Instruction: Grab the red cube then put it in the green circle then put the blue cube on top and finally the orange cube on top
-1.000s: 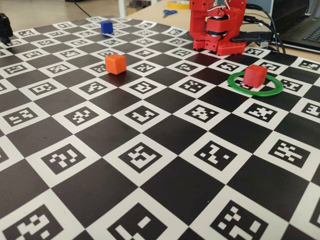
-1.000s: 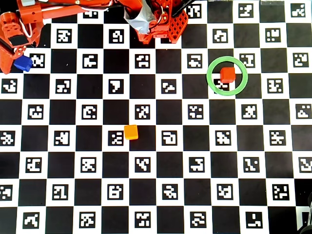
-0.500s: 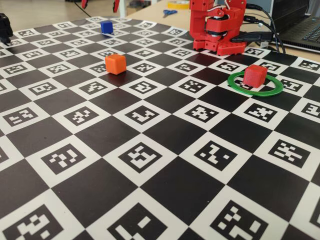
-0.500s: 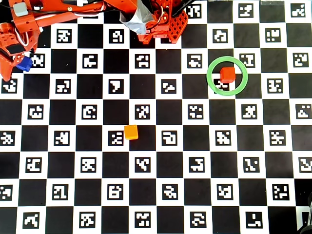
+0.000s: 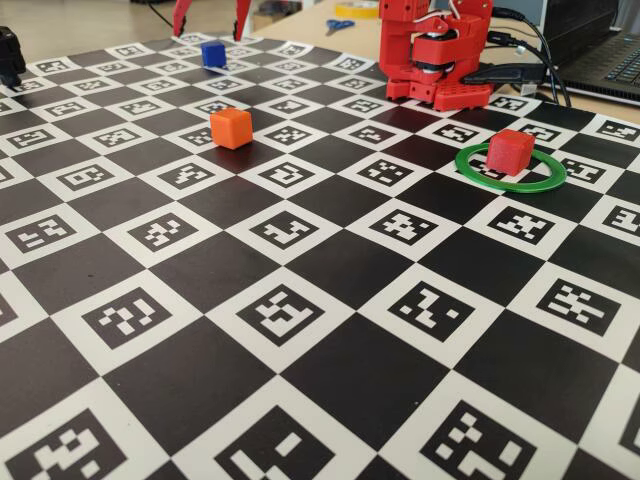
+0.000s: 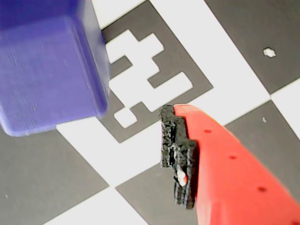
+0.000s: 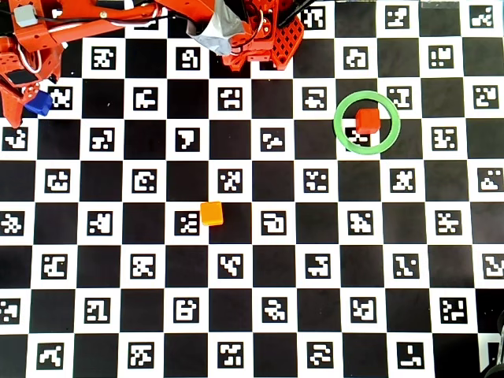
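pincer [image 5: 210,22] seen spread apart above blue cube [image 5: 213,54], nothing gripped | blue cube [image 7: 38,103] sat at far left edge of board | red cube [image 7: 367,120] lodged inside green circle [image 7: 340,134] | orange cube [image 7: 211,213] parked mid-board, well apart

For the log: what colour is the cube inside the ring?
Red cube, inside the green ring; clearest in the overhead view.
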Robot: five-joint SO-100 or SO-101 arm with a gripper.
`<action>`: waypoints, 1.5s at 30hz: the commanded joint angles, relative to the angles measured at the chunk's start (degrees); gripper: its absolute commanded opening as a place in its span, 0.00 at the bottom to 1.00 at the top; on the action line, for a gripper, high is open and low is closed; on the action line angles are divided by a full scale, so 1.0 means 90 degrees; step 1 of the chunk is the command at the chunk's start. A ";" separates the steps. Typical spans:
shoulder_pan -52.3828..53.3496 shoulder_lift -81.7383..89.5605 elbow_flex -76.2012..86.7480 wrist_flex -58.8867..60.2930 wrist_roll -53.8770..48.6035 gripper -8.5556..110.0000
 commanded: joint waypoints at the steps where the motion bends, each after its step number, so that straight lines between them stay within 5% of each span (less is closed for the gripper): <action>1: 0.0098 0.0127 -0.0088 -0.0225 -0.0029 0.47; 34: 0.0117 -0.0439 -0.0498 -0.0684 -0.0332 0.47; 45: 0.0117 -0.0469 -0.0576 -0.0781 -0.0332 0.39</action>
